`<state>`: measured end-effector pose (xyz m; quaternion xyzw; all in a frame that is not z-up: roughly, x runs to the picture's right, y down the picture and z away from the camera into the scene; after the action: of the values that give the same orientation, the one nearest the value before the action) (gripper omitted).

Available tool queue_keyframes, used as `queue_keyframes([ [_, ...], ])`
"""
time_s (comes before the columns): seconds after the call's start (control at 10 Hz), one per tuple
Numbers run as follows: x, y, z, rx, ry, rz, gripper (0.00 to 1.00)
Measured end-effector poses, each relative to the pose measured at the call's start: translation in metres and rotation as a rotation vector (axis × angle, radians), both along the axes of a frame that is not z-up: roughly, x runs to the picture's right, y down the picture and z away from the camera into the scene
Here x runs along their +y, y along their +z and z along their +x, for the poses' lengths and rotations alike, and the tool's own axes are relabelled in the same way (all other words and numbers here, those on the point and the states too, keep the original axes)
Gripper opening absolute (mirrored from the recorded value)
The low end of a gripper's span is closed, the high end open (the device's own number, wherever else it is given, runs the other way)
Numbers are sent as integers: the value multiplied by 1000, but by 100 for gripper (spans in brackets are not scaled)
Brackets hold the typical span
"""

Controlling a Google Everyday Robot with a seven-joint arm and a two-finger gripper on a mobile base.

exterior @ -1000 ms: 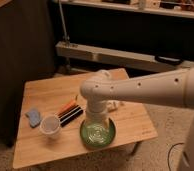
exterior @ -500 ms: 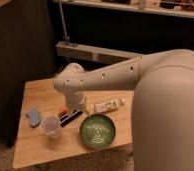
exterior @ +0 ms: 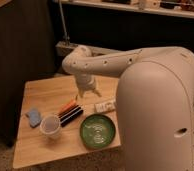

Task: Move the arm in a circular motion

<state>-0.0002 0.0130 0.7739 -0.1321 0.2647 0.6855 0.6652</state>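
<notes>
Fingers [exterior: 83,94] of the gripper [exterior: 89,95] point straight down and stand spread apart, gripping nothing. The gripper hangs above the far middle of a wooden bench [exterior: 40,92]; whether its tips touch the wood cannot be told.

Above the gripper, the arm [exterior: 110,61], off-white and thick, turns at a rounded joint dotted with small dark screw holes. It then runs rightward into 1 very large smooth segment [exterior: 155,115] that fills the right side of the view and hides the bench's right end.

Nearer the camera than the gripper lie several loose things:
- a small white packet [exterior: 105,105], just beside the gripper
- orange and black sticks [exterior: 69,112], side by side on a slant
- a green bowl [exterior: 97,131] near the front edge
- a pale plastic cup [exterior: 50,125], upright, left of the bowl
- a small blue object [exterior: 34,116] near the left edge

The task asks only for a circular sweep, so nothing needs grasping. A good circle likely means holding the gripper at an even height that clears the cup, which looks the tallest item, and tracing 1 smooth loop at steady speed. The main risk appears to be dipping low and knocking the packet or the sticks. A dark cabinet [exterior: 15,55] stands close on the left, so the loop should stay over the bench.
</notes>
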Motion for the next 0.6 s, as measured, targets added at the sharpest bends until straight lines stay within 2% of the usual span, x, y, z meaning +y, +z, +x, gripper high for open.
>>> queue_keyframes([
  [0.2, -5, -8, 54, 46, 45, 26, 65],
  [0.4, 3, -23, 97, 80, 87, 46, 65],
  [0.6, 19, -43, 141, 96, 158, 75, 65],
])
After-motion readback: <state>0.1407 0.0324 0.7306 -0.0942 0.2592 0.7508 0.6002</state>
